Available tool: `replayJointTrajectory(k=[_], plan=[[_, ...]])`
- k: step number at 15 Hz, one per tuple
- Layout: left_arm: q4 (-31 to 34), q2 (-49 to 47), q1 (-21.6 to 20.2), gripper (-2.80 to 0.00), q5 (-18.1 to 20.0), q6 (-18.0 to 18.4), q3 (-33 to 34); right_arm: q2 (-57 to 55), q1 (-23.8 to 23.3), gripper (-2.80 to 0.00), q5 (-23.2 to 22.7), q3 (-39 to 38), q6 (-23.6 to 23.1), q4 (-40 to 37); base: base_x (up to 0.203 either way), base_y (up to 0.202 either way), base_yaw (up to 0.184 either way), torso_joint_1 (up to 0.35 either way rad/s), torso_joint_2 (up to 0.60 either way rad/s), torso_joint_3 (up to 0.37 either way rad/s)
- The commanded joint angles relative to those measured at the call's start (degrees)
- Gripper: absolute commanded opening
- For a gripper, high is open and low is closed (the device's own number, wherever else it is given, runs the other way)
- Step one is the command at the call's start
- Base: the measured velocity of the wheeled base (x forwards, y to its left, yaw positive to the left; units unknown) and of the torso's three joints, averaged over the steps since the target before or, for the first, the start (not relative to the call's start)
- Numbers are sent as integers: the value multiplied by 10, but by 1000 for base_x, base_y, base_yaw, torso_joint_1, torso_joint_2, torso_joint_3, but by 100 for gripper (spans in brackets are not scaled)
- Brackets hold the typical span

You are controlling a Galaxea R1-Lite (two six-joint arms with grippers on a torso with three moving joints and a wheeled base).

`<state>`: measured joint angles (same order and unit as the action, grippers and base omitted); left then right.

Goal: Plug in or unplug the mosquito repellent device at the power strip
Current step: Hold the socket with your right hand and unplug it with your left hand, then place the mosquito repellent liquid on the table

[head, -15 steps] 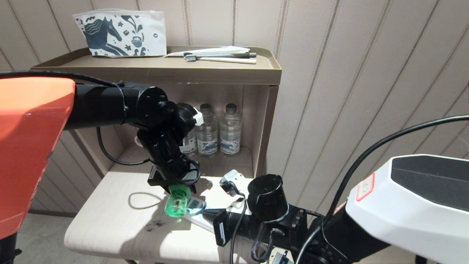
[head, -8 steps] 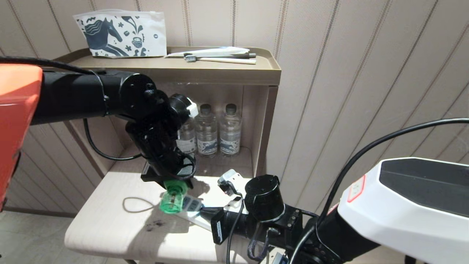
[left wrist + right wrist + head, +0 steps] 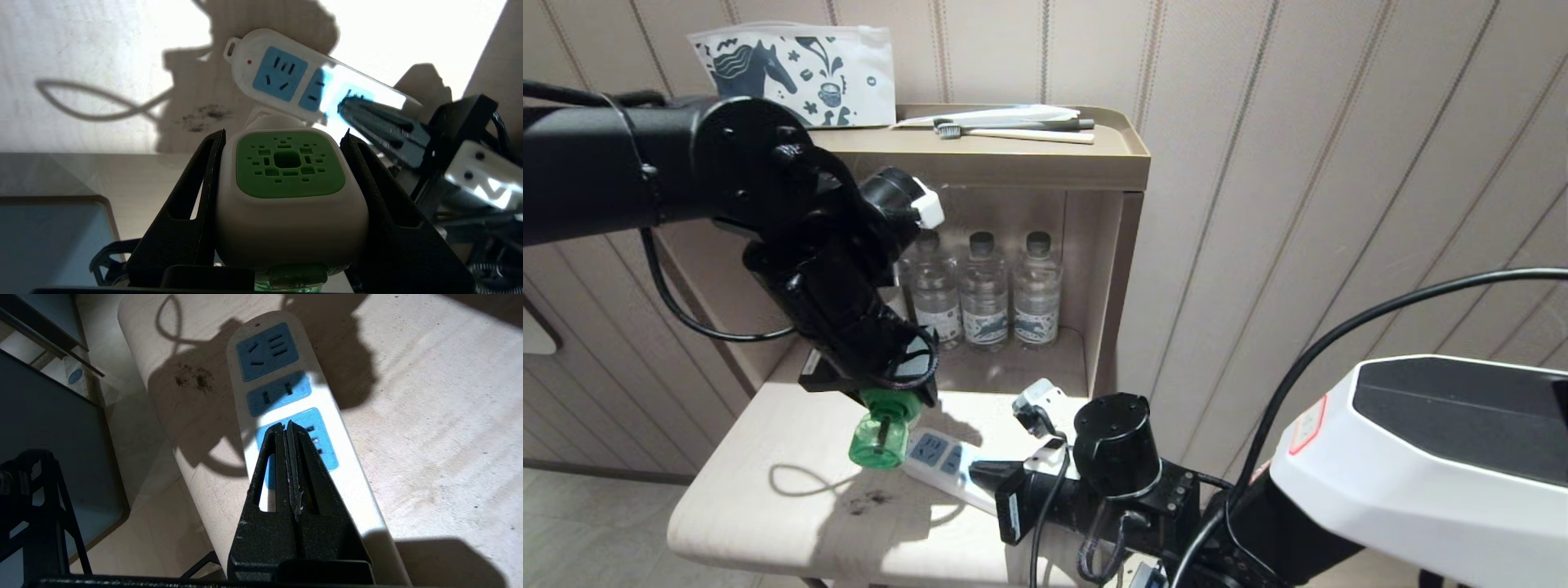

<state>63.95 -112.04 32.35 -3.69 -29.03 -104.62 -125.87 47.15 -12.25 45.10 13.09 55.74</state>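
The mosquito repellent device [image 3: 286, 204] hangs clear of the desk [image 3: 768, 506], its white head clamped between the jaws of the left gripper [image 3: 286, 179] and its green bottle [image 3: 880, 437] pointing down and outward in the head view, just above the free end of the power strip [image 3: 939, 461]. No plug sits in the strip's light-blue socket panels that show. The strip lies slantwise on the pale desk, and the right gripper [image 3: 287, 428], its jaws pressed shut on nothing, rests its tip on the third blue panel [image 3: 302, 445]. A dark smudge [image 3: 870, 498] marks the desk beside the strip's end, among cable shadows. Behind, in the open shelf compartment [image 3: 1013, 359], three clear water bottles [image 3: 984, 298] stand in a row. On the shelf's brown top tray [image 3: 1013, 159] lie a toothbrush [image 3: 1013, 131] and a horse-printed pouch [image 3: 800, 69]. A white part of the right arm shows near the shelf's foot.
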Motion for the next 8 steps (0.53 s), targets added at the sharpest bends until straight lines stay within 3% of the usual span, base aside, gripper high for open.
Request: replayJointTrajectory(k=[1,8], plan=[[9,46,0,-280,-1,-2,5,10,-7,-280,-1,-5,1,13,0,0,0,0,0,0],[28,213,-2,-280,0,-3,62,111,-8,-280,-1,8,2,7,0,0,0,0,0,0]])
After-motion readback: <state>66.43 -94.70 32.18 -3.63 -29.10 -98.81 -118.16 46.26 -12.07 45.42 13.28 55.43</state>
